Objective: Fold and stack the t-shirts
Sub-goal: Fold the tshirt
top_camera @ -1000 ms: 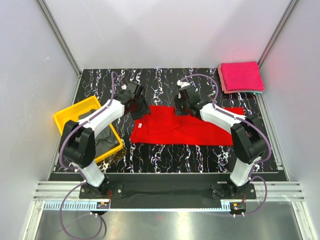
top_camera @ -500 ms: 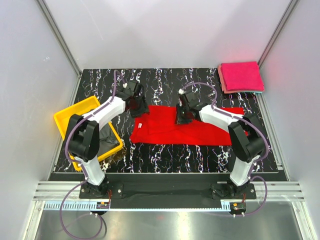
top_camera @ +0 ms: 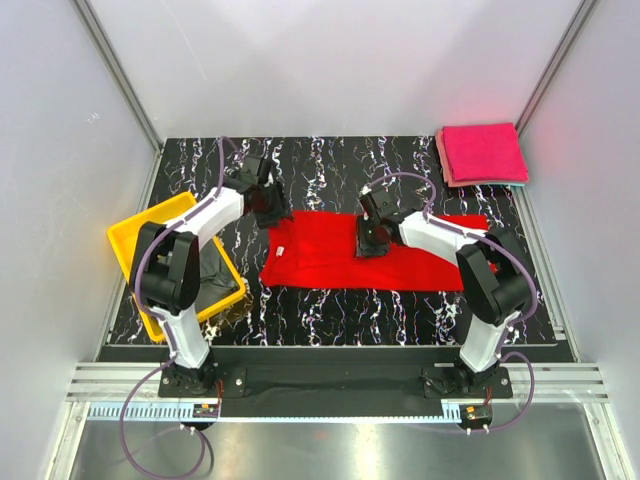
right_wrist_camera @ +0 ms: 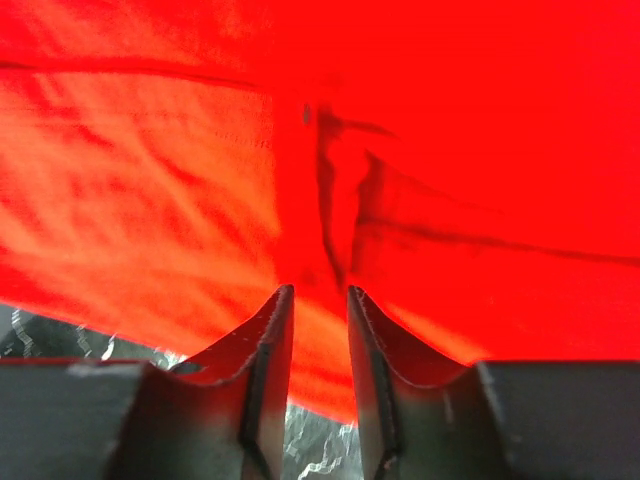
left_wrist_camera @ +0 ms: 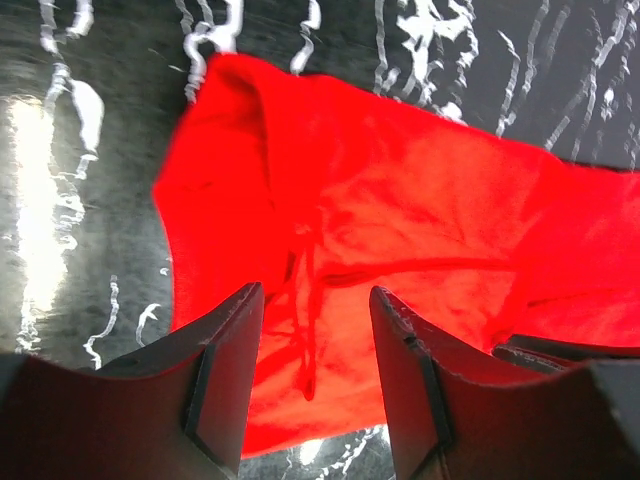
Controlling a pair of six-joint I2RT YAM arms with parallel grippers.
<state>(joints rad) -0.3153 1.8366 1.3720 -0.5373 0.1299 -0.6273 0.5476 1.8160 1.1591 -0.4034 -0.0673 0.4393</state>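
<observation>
Red t-shirt [top_camera: 340, 255] lies spread on the black marbled table [top_camera: 330, 160], between the 2 arms. Left claw [left_wrist_camera: 315, 292] hovers over the shirt's far left corner, fingers partly open above the cloth. Right claw [right_wrist_camera: 320, 292] sits low over the shirt's middle, fingers narrowly apart astride a raised crease; whether it grips cannot be told. Pink folded t-shirts [top_camera: 483, 152] sit stacked at the table's far right corner.

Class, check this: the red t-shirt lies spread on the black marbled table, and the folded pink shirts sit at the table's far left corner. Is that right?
Not quite. The top external view shows the folded pink shirts at the far right corner, not the left. The red t-shirt does lie spread on the black marbled table.
</observation>
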